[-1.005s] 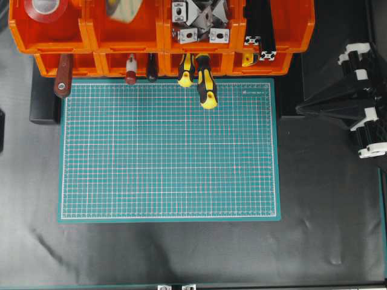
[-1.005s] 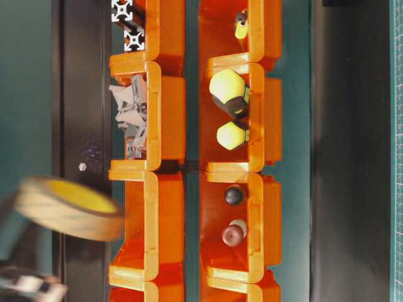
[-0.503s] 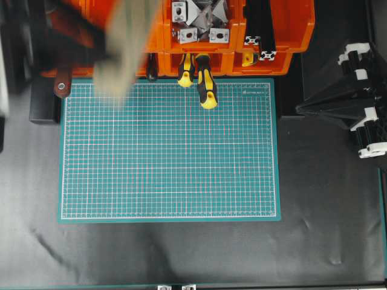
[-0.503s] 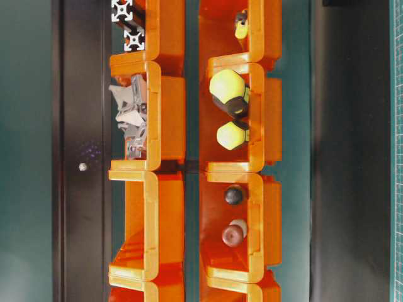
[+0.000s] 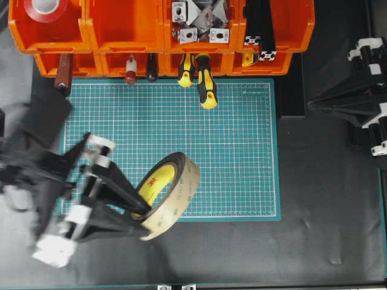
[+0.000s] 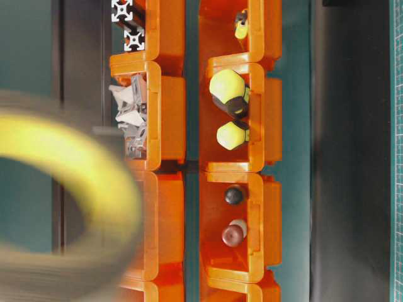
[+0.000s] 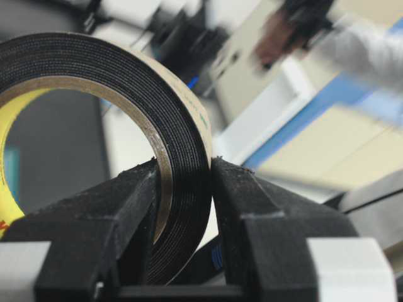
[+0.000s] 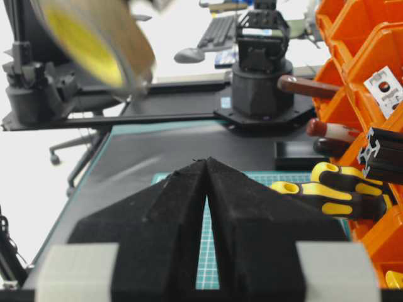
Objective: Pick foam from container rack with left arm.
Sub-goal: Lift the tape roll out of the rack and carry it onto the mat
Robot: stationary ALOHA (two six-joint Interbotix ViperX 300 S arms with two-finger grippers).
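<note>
Left claw [image 5: 140,212] clamped on the foam [image 5: 162,194], one finger inside the ring, one outside against the beige liner; left wrist view shows both black pads [image 7: 135,195] pressed on the roll's wall. Foam is off the counter, held on edge and tilted, over the lower middle part of the green mat [image 5: 242,151] and its bottom border, well clear of the rack [image 5: 127,30]. Yellow core faces up-left in the overhead view. Left arm [image 5: 42,181] is motion-blurred, reaching in from the left edge. In the table-level view the foam is a big blurred yellow ring close to the lens, lower left.

Right claw [image 8: 206,165] sits at the right edge of the counter [image 5: 314,241], fingers together, tips touching, gripping nothing. It points toward the mat.

Farther back, at the mat's top edge: yellow-black screwdrivers [image 5: 205,84] stick out of a lower bin onto the mat, two more tool handles to their left, brown handle [image 5: 62,75] at far left.

Rack spans the top, wider than the mat. Upper row: red tape roll [image 5: 45,8] in the left bin, next bin bare orange, then metal brackets [image 5: 199,18], then black extrusions [image 5: 260,30] on the right.
</note>
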